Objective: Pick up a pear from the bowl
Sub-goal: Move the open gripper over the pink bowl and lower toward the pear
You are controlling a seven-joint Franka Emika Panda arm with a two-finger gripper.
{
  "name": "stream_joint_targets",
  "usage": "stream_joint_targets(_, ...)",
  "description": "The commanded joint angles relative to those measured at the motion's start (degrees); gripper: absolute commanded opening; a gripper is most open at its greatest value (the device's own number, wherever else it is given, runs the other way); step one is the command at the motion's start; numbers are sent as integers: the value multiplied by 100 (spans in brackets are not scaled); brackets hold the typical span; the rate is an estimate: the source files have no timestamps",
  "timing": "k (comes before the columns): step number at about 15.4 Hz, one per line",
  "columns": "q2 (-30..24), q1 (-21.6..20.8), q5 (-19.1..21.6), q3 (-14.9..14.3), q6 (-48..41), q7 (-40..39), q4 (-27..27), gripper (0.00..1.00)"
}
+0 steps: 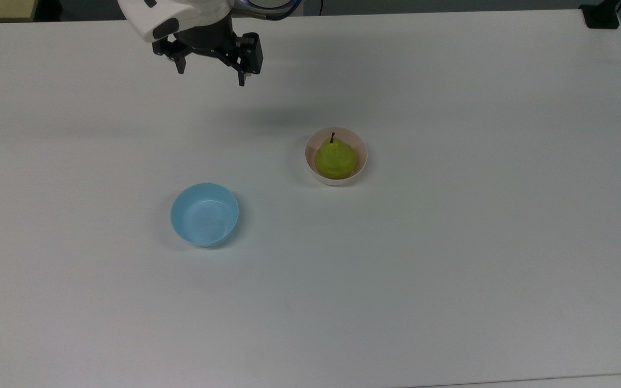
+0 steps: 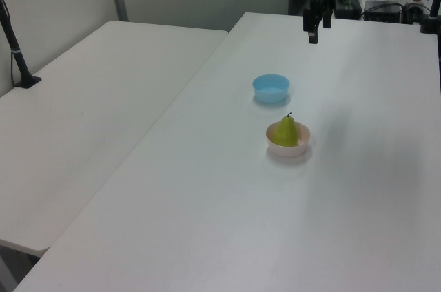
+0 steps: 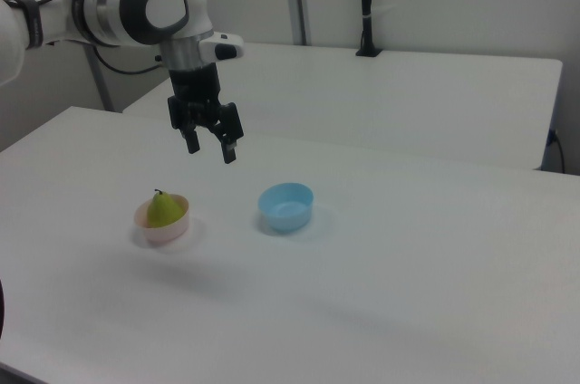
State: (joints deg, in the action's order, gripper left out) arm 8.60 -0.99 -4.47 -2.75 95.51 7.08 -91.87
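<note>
Pear (image 1: 335, 159) stands stem up in the pink bowl (image 1: 363, 156), mid-frame in the top view. Your gripper (image 1: 211, 77) hangs spread wide at the upper left, so go down and right

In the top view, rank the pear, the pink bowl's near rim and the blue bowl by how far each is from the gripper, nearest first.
From the gripper, fingers open, at the top view's upper left:
1. The blue bowl, almost straight below the gripper. In the image it is close to a tie with the pear.
2. The pear, to the lower right, stem pointing up.
3. The pink bowl, its near rim just below the pear.
</note>
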Motion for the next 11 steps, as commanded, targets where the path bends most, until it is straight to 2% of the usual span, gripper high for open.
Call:
stream_joint_targets(1, -157, -50, 33, -128, -16, -283, -112, 100)
stream_joint_targets(6, -113, -129, 43, -130, -7, -286, -103, 100)
stream_joint_targets(7, -87, -286, 34, -173, 2, -286, -103, 100)
stream_joint_targets(10, 18, -1024, 95, -665, 11, -286, -94, 100)
stream_joint_targets(11, 88, -1183, 139, -683, 63, -286, -85, 100)
